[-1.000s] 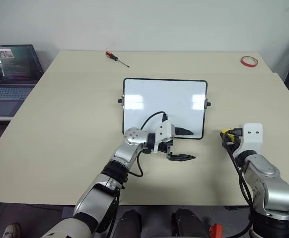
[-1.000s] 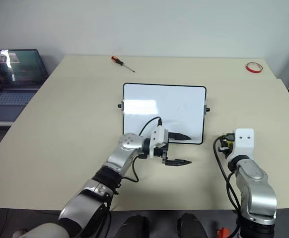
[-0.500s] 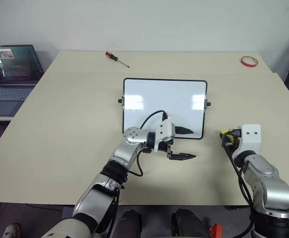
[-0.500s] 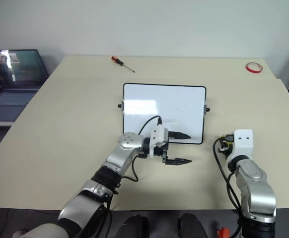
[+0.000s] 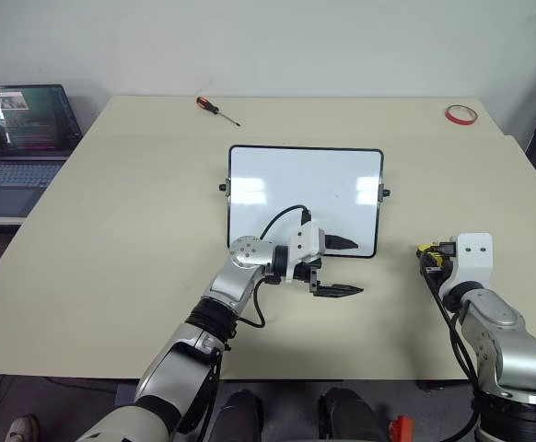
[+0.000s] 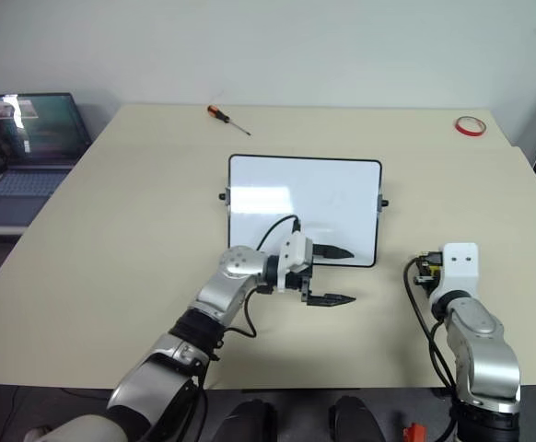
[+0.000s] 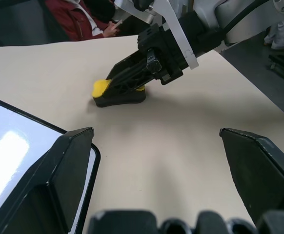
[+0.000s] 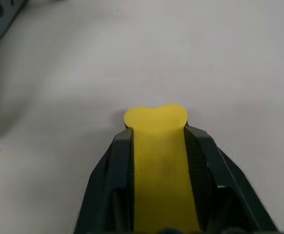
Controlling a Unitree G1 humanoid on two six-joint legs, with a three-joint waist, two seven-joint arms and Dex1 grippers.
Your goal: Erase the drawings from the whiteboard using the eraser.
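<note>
Right pincer (image 8: 156,146) clamps yellow eraser (image 8: 159,161) between both black fingers, low over beige tabletop (image 5: 111,230), right of whiteboard (image 5: 305,198) and apart from it. Left pincer (image 5: 342,267) spread wide, holding nothing, pointing right; one finger over whiteboard's near right corner, other over tabletop. Whiteboard stands tilted at tabletop centre, face looks blank. Screwdriver (image 5: 217,107), red tape ring (image 5: 461,113) near far edge.

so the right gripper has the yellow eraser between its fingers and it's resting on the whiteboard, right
Not quite. The right gripper does have the yellow eraser between its fingers, but it rests on the bare table, off to the side of the whiteboard, not on it. The left wrist view shows the eraser sitting on the tabletop past the board's corner.
</note>
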